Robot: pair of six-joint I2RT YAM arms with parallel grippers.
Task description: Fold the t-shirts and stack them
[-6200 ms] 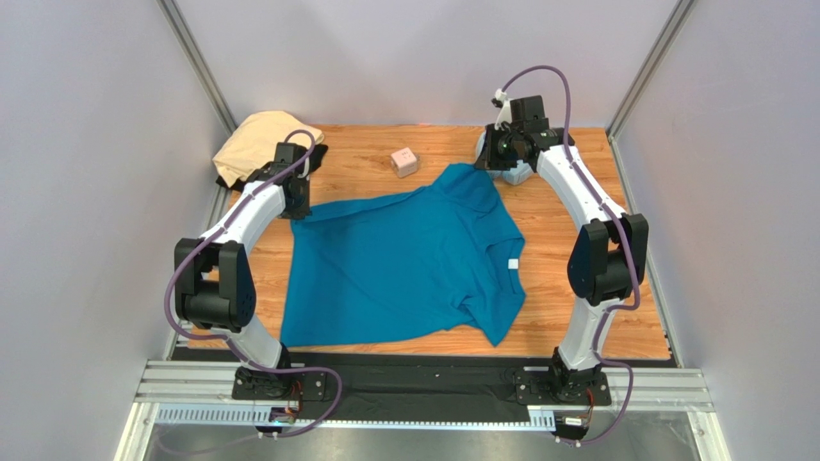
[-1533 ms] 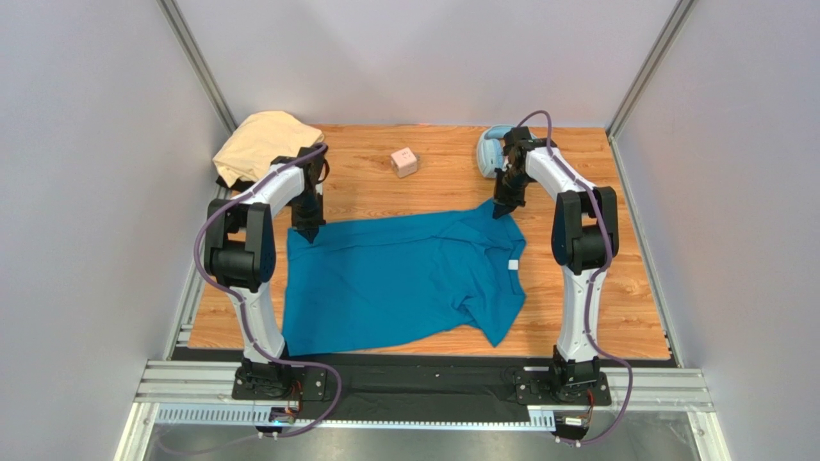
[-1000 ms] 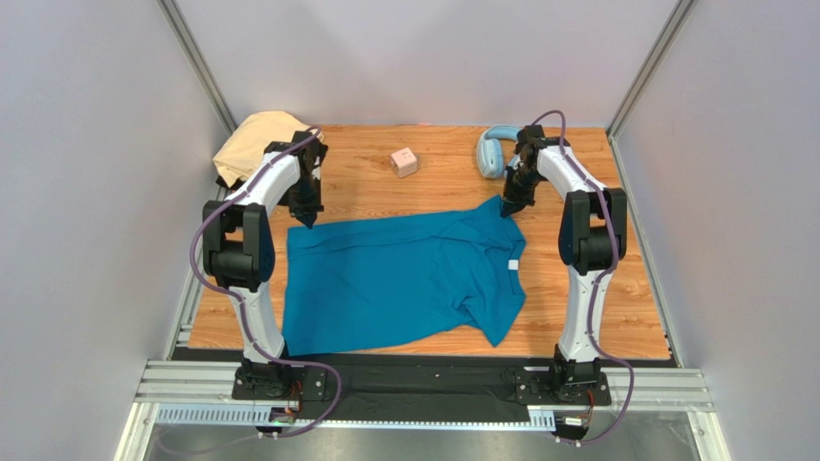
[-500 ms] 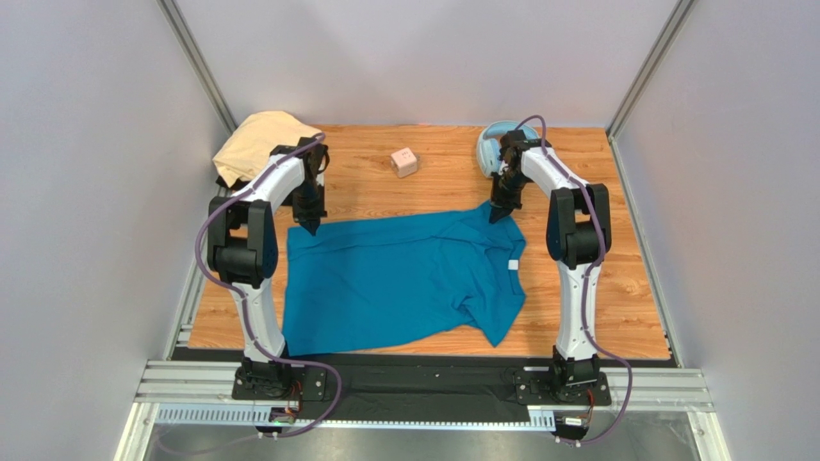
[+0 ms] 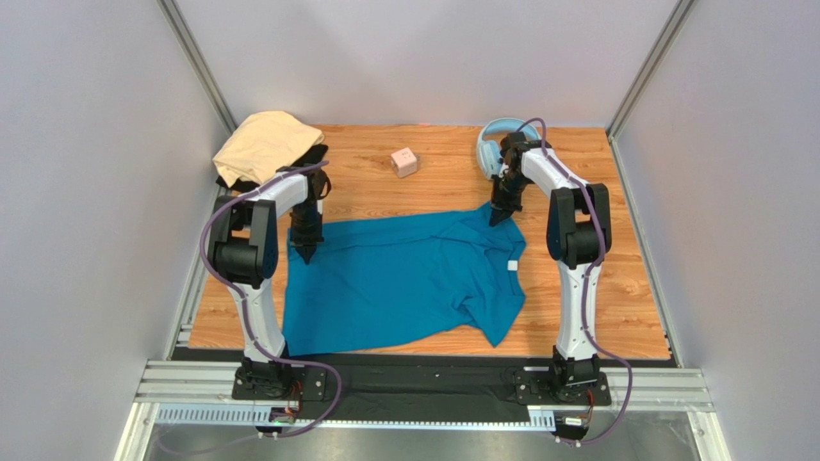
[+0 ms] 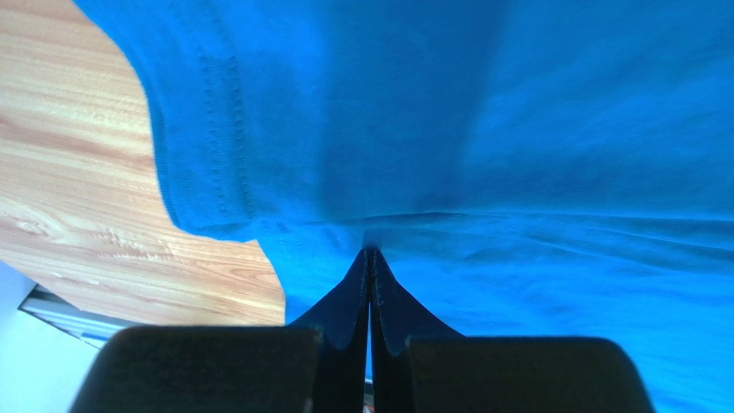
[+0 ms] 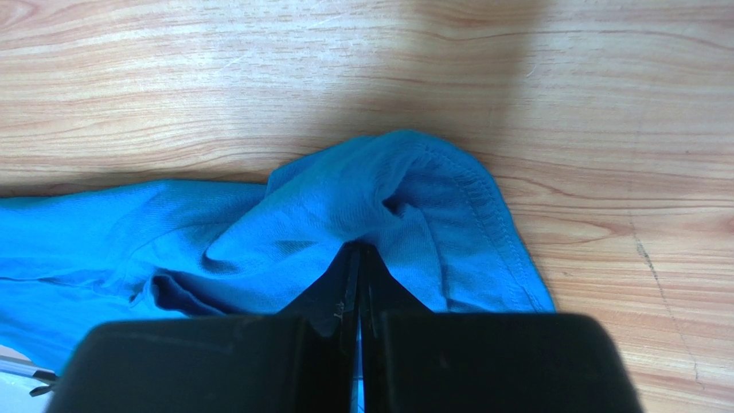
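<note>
The teal-blue t-shirt (image 5: 404, 279) lies spread on the wooden table, its small white tag (image 5: 514, 266) near the right side. My left gripper (image 5: 303, 252) rests shut on the shirt's far-left edge; in the left wrist view the gripper (image 6: 370, 251) lies on top of the teal cloth (image 6: 517, 129). My right gripper (image 5: 496, 213) rests shut on the shirt's far-right corner; the right wrist view shows the gripper (image 7: 357, 248) resting on the bunched cloth (image 7: 431, 189). The pale tan t-shirt (image 5: 265, 144) lies crumpled at the far left, with black cloth (image 5: 316, 154) showing at its right edge.
Light-blue headphones (image 5: 496, 144) lie at the far right, just behind my right arm. A small pink cube (image 5: 404, 161) sits at the far middle. Grey walls enclose the table (image 5: 597, 317) on three sides.
My left gripper has moved toward the near side, now sliding over the shirt. My right gripper has come down toward the near side, onto the far-right corner.
</note>
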